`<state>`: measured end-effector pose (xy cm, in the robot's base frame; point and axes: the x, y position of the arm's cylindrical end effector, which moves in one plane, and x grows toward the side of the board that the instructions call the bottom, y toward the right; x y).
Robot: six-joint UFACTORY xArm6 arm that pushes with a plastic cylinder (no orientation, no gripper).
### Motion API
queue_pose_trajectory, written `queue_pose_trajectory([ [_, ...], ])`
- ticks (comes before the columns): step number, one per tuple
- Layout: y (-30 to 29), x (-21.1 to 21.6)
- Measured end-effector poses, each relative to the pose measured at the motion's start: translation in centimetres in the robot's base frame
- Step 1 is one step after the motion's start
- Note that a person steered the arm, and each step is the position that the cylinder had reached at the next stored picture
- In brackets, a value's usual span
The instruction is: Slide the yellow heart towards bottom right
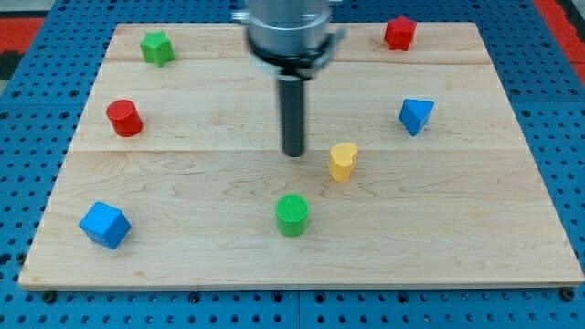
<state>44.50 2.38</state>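
Observation:
The yellow heart [343, 162] lies a little right of the board's middle. My tip [293, 153] rests on the board just to the heart's left and slightly above it, a small gap between them. The dark rod rises from the tip to the grey arm head at the view's top centre.
A green cylinder [292, 215] sits below the tip. A blue triangular block [416, 115] is up and right of the heart. A red star [399, 33] is top right, a green star [157, 47] top left, a red cylinder [123, 118] left, a blue cube [104, 225] bottom left. The wooden board [457, 238] has a blue pegboard around it.

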Motion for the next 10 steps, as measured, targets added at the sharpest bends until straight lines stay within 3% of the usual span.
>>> queue_pose_trajectory([
  [1,5.0,2.0],
  [2,5.7,6.0],
  [6,11.3,7.1],
  [10,11.7,9.9],
])
